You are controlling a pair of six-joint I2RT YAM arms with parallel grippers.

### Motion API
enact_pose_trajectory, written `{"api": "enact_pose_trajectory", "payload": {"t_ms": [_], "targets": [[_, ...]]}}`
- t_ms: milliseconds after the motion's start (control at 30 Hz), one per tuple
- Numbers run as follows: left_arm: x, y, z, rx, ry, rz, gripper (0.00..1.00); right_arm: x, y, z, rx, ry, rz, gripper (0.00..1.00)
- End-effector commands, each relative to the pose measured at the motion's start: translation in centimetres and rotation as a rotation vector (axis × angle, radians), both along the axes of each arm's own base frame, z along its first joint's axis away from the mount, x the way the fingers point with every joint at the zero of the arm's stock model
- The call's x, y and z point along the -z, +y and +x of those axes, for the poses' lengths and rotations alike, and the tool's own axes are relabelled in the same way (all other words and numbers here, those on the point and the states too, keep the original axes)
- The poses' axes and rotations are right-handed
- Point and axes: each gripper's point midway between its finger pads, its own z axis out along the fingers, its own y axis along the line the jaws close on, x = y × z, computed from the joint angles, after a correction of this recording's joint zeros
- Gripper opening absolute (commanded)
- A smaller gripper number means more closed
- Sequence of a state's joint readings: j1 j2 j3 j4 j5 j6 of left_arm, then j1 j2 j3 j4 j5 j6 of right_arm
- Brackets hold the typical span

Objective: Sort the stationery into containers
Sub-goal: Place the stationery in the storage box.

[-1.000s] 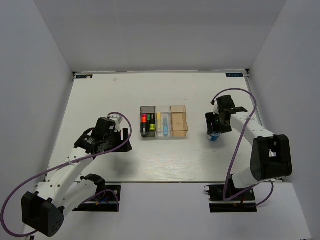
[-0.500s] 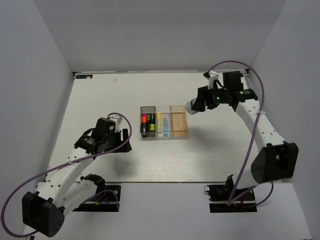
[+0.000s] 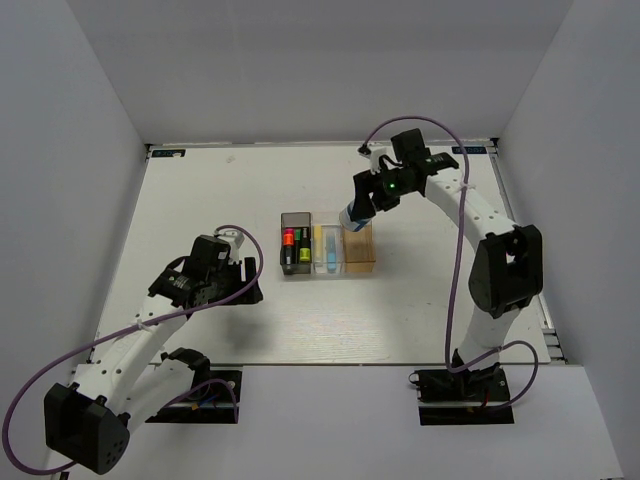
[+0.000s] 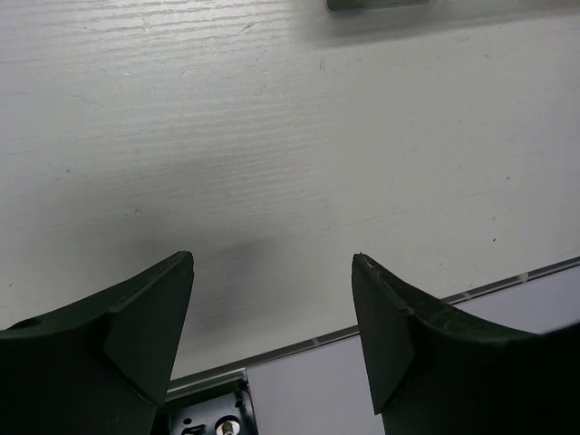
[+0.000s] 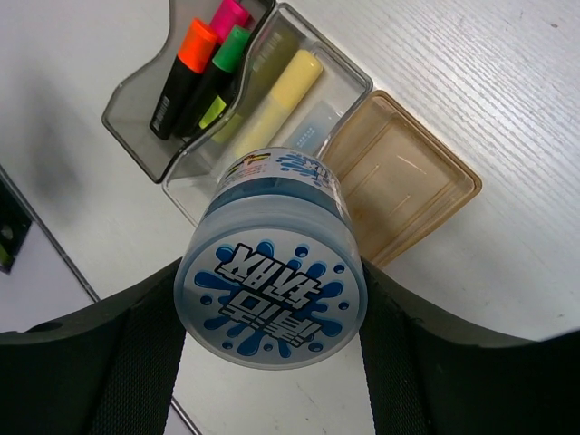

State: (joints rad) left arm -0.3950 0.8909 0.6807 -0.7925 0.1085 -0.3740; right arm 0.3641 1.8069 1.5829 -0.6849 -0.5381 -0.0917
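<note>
My right gripper (image 5: 272, 304) is shut on the round blue-white tub (image 5: 272, 290) and holds it in the air; in the top view the tub (image 3: 351, 216) hangs over the far end of the orange bin (image 3: 359, 258). The orange bin (image 5: 412, 181) has nothing in it. The dark grey bin (image 5: 131, 104) holds orange, pink and green capped highlighters (image 5: 210, 68). The clear bin (image 5: 349, 77) holds a yellow highlighter (image 5: 281, 91) and a light blue tube (image 5: 313, 131). My left gripper (image 4: 272, 263) (image 3: 246, 282) is open and empty over bare table, left of the bins.
The table's near edge (image 4: 435, 294) runs just below my left fingers. The three bins stand in a row at mid table. Grey walls enclose the table on the left, back and right. Purple cables loop off both arms.
My right arm lifted the tub from the table's right side and swung it left to above the orange bin. The left arm has not moved.
</note>
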Motion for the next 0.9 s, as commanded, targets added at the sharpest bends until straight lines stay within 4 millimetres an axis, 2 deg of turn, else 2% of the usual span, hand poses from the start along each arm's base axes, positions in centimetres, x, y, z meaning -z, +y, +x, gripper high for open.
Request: {"api": "enact_pose_trajectory", "payload": {"t_ms": [0, 133, 333, 533, 867], "targets": [[0.0, 0.1, 0.1, 0.002, -0.009, -0.001, 0.8, -1.8, 0.2, 0.6, -0.044, -0.092, -0.053, 0.0], [-0.2, 0.0, 0.3, 0.0, -0.018, -0.009, 0.8, 0.2, -0.6, 0.3, -0.088, -0.095, -0.183, 0.0], [-0.2, 0.0, 0.3, 0.0, -0.017, -0.008, 0.8, 1.8, -0.5, -0.1, -0.13, -0.074, -0.258, 0.0], [-0.1, 0.1, 0.3, -0.002, -0.017, -0.01, 0.8, 3.1, -0.4, 0.5, -0.144, -0.093, -0.331, 0.0], [-0.2, 0.0, 0.3, 0.0, -0.018, -0.014, 0.8, 4.3, -0.2, -0.3, -0.206, -0.113, -0.4, 0.02]]}}
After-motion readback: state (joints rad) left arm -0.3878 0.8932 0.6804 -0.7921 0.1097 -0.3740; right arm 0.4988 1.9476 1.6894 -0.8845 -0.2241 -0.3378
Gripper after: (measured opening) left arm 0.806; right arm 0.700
